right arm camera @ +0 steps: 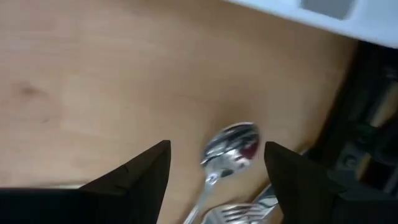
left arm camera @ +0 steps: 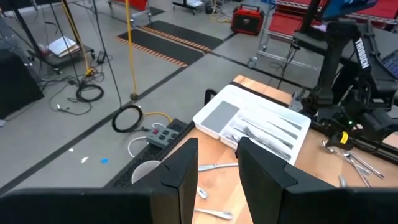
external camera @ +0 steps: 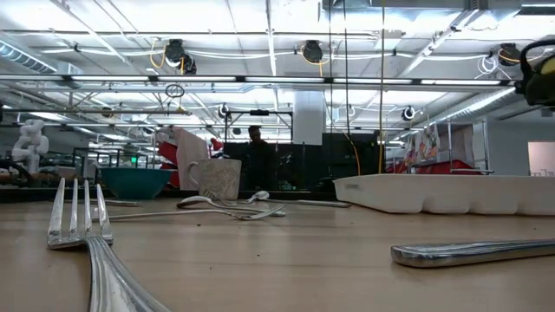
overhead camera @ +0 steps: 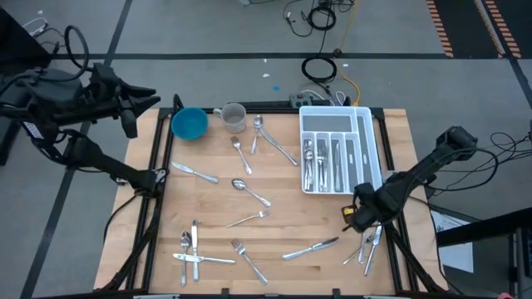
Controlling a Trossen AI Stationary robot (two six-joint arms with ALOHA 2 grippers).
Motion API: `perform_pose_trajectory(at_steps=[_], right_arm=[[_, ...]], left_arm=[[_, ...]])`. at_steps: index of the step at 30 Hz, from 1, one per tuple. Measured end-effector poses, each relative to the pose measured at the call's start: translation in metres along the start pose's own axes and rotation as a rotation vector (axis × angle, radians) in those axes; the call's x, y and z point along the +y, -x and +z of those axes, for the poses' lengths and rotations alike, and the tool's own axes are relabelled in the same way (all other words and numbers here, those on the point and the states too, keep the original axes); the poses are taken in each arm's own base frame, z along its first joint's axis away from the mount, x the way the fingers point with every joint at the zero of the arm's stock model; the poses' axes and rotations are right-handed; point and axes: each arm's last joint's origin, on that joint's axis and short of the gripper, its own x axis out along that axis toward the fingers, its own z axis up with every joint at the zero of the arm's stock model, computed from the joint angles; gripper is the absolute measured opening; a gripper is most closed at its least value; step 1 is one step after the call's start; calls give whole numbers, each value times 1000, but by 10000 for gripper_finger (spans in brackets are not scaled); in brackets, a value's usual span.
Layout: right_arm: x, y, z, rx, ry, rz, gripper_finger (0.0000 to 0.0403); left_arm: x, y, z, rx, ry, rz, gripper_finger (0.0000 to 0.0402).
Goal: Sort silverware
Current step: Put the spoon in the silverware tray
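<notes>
Shiny silverware lies scattered flat on the wooden table: a spoon (overhead camera: 246, 188), a fork (overhead camera: 248, 219), a knife (overhead camera: 312, 247), a cluster (overhead camera: 192, 249) near the left front, and more by the cup. My right gripper (overhead camera: 362, 218) hangs open over the table's right edge, above a small pile of forks and spoons (overhead camera: 370, 243). In the right wrist view a spoon's bowl (right arm camera: 232, 147) lies on the wood between the open fingers (right arm camera: 217, 165), untouched. My left gripper (overhead camera: 148, 103) waits open beyond the far left corner, its fingers (left arm camera: 219, 171) apart.
A white compartmented tray (overhead camera: 371, 141) holding several pieces sits at the far right. A blue bowl (overhead camera: 189, 124) and a cup (overhead camera: 233, 117) stand at the far edge. In the low view a fork (external camera: 81, 227) and a knife (external camera: 473, 251) lie close to the near edge.
</notes>
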Motion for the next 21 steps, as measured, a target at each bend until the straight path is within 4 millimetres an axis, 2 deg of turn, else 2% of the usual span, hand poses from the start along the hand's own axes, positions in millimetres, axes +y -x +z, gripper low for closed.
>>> perform_pose_trajectory(at_steps=[8,21], right_arm=[[-4,-7,-10,-37,-58,-67,251],[9,-28,-22,-20,-130,-146,251]], left_arm=[[-5,-7,1,15,-11,5,116],[-9,-12,2,26,-19,9,116]])
